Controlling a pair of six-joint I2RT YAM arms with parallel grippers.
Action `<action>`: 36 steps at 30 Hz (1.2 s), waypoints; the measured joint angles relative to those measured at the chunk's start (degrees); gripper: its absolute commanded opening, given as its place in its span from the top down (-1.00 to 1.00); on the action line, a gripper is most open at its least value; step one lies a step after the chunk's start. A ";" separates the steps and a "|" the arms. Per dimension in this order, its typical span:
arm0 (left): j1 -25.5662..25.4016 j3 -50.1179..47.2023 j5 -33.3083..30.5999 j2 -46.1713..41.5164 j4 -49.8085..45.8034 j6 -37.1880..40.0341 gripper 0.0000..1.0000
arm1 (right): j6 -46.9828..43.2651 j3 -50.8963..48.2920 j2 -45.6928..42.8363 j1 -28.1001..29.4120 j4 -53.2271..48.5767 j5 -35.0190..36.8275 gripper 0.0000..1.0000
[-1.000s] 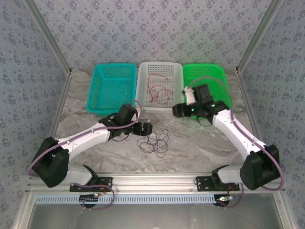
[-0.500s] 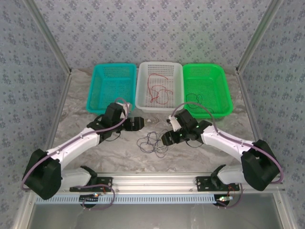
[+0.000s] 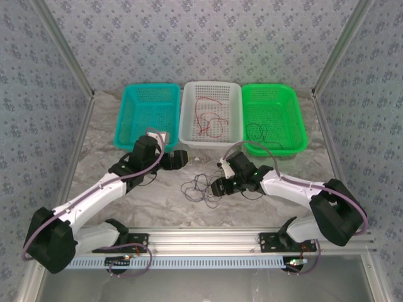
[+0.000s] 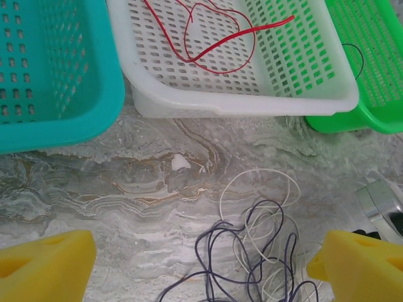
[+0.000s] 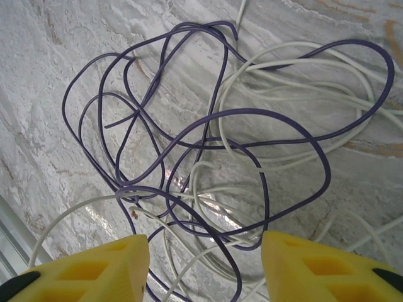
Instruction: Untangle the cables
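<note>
A tangle of thin cables [image 3: 201, 187], one dark purple [image 5: 189, 126] and one white [image 5: 296, 69], lies on the marble table in front of the baskets. My right gripper [image 3: 217, 187] is low over the tangle's right side. Its yellow fingers [image 5: 88, 270] stand apart, with purple and white loops lying loose between them [image 5: 204, 270]. My left gripper [image 3: 181, 158] hovers to the left of the tangle and a little beyond it, wide open [image 4: 201, 270] and holding nothing. The tangle [image 4: 258, 251] shows between its fingertips. A red cable [image 3: 204, 119] lies in the white basket, and a black one [image 3: 255, 132] in the green basket.
Three baskets stand in a row at the back: teal [image 3: 126, 119], white [image 3: 189, 135] and green [image 3: 296, 126]. Bare marble table [image 3: 264, 207] stretches around the tangle. Patterned walls close in the sides and back.
My right arm came down from the green basket to the tangle, and its jaws narrowed. A black cable now lies in that basket. My left gripper drew back to the left and opened wider.
</note>
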 measured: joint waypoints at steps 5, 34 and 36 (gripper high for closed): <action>0.00 -1.36 -0.22 -0.13 0.13 -0.02 -0.86 | 0.52 -0.72 0.02 0.22 1.11 0.42 0.09; 0.00 -2.21 -0.13 -0.04 3.23 -1.07 -0.90 | 2.95 -2.51 -14.36 2.43 1.25 10.34 1.00; 0.00 -2.21 1.03 0.46 3.74 -1.05 -0.90 | 3.10 -2.01 -15.98 2.45 1.79 11.15 1.00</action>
